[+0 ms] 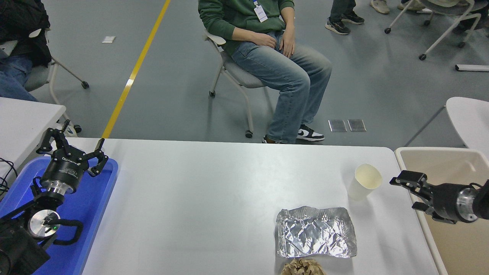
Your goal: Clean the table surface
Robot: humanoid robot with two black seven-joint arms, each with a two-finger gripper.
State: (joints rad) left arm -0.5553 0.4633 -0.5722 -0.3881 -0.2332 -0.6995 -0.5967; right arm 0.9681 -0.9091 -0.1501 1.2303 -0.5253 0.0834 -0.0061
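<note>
The white table surface (214, 198) fills the middle of the view. On it stand a pale paper cup (365, 181) at the right, a flat sheet of crumpled foil (315, 236) in front of it, and a brown crumpled paper ball (302, 267) at the bottom edge. My right gripper (407, 193) is open and empty, low at the table's right edge, just right of the cup and apart from it. My left gripper (72, 147) is open, parked over the blue tray (95, 214) at the lower left.
A beige bin (450, 233) stands against the table's right edge, under my right arm. A person sits on a chair (233, 72) beyond the far edge, turned sideways. A smaller white table (23, 118) is at the left.
</note>
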